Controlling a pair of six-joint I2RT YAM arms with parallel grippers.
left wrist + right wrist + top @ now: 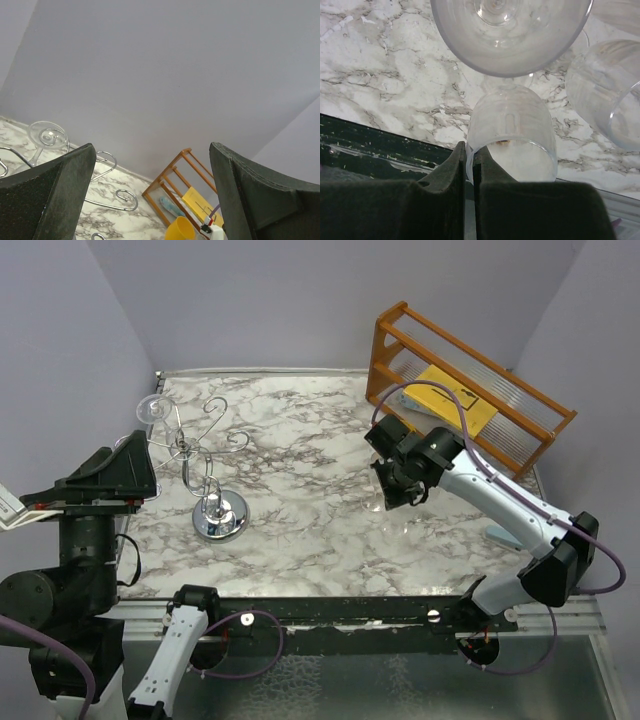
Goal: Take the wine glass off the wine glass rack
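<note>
Silvery wire wine glass rack near the worktop's left edge (clear wine glass hanging on it); orange wooden slatted rack, far right corner.

The left pincer gapes wide. Beyond its left finger, a clear wine glass hangs foot-up on the silvery curled-wire rack over the marbled desk.

The table has a white marble-pattern top with grey veining, bounded at its near edge by a dark metal rail. Plain pale lilac walls enclose it at the rear and both sides. An orange-brown wooden slatted rack stands in the far right corner
</note>
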